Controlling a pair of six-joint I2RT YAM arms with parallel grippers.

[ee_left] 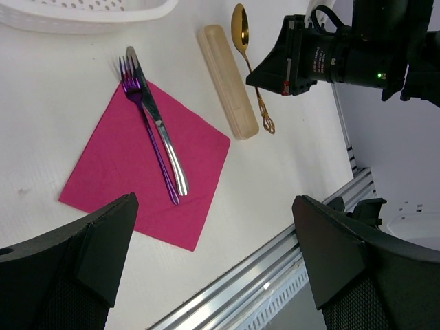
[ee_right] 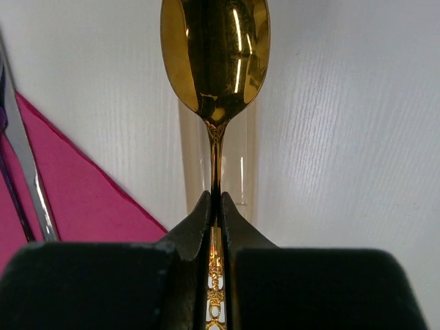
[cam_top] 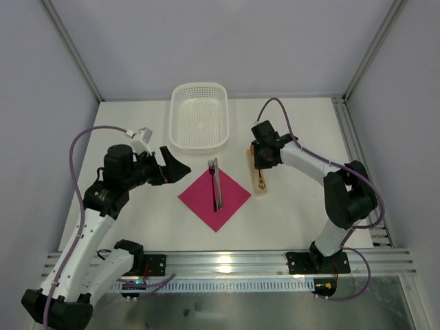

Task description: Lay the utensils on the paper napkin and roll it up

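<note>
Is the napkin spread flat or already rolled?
Spread flat. The pink napkin lies open on the table, no edge folded, fork and knife lying across it; the gold spoon is off it.

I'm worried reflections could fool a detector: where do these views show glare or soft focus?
Right wrist view: bright streaks mirror off the bowl of the gold spoon, and the right pincer shut on its stem looks slightly soft near the frame's bottom. Left wrist view: the knife glints along its handle. Top view: even light, faint shadows, no glare on the napkin.

spoon (ee_right: pixel 214 62) bowl tip cut off, handle partly hidden inside right claw (ee_right: pixel 216 201)
</note>
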